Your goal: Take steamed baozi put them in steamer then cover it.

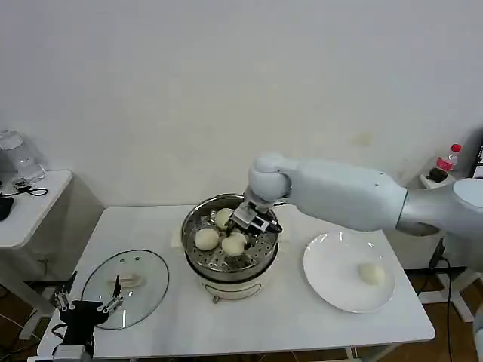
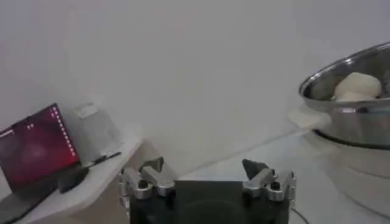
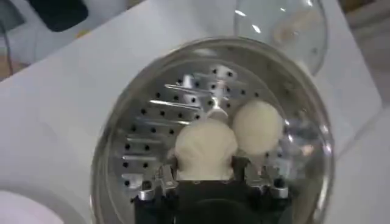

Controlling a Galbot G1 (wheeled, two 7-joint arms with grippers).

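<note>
While the right claw (image 1: 243, 226) clamps a baozi (image 3: 205, 148) inside the steamer (image 1: 195, 253), the left claw (image 1: 84, 305) waits open at the table's front-left corner, near the cover (image 1: 147, 280).

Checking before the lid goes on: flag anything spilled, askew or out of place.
Nothing stands out. Three baozi sit in the steamer, one between the right gripper fingers; one waits on the plate. The lid lies flat beside.

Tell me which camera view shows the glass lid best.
The head view: the whole cover lies flat on the table, left of the steamer. The right wrist view catches part of it beyond the steamer's rim; the left wrist view doesn't help.
</note>
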